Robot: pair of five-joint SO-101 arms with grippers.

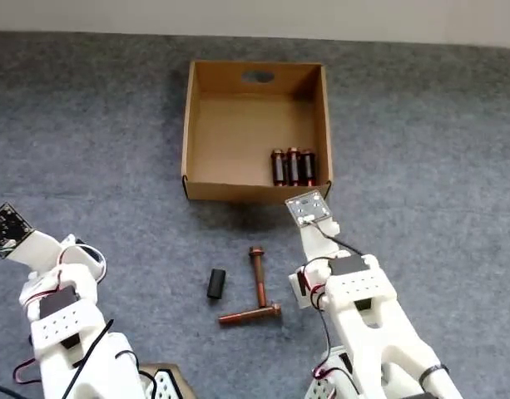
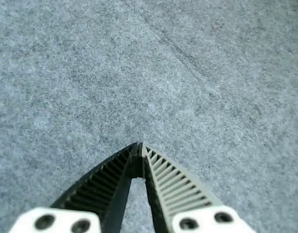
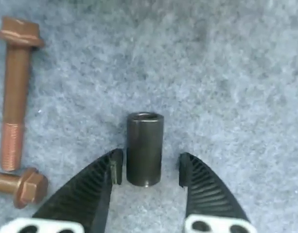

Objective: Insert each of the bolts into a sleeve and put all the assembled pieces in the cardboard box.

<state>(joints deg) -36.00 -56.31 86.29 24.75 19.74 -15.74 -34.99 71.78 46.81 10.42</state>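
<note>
High view sets the left arm (image 1: pixel 59 316) at the near left of the grey carpet (image 1: pixel 438 150). The left gripper (image 2: pixel 139 149) has its fingers pressed together at the tips over bare carpet, holding nothing. Well off to that gripper's right lies a black sleeve (image 1: pixel 216 283). Next come two copper-coloured bolts, a long bolt (image 1: pixel 256 274) pointing away from the arms and a crosswise bolt (image 1: pixel 249 314) with its head just beside the long one's threaded end. Right of them, the right gripper (image 3: pixel 148 167) is parted a little wider than a second sleeve (image 3: pixel 144 145), which lies on the carpet between its fingertips with a small gap each side. Ahead of this gripper stands the cardboard box (image 1: pixel 188 133), with three assembled pieces (image 1: pixel 292 166) side by side in its near right corner.
</note>
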